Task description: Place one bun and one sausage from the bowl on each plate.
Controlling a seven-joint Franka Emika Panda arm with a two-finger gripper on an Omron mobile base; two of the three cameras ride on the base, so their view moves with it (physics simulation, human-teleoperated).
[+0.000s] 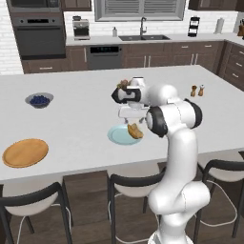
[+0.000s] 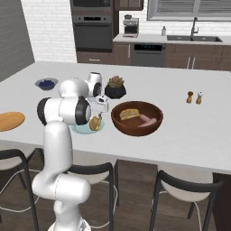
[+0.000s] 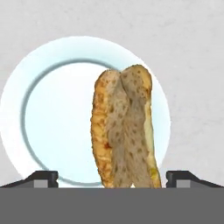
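Bun (image 3: 124,131) lay on the pale light-blue plate (image 3: 57,131), toward its right side as my hand camera saw it, one end running past the rim near my fingertips (image 3: 41,178). My pincer (image 3: 111,180) hung directly above the plate, fingers spread wide with the bun between them; I could not tell whether they touched it. From the right base camera, the plate (image 2: 81,130) sat just left of the dark wooden bowl (image 2: 135,126), which held another bun (image 2: 129,113) and two sausages (image 2: 147,120). Orange-tan plate (image 1: 25,152) stood well apart at the table's (image 1: 71,119) left end, bare. Small grey bowl of blueberries (image 1: 39,99) sat farther back on the left. Black plant pot (image 2: 115,89) stood behind the wooden bowl. Salt and pepper shakers (image 2: 194,97) were off to the right.
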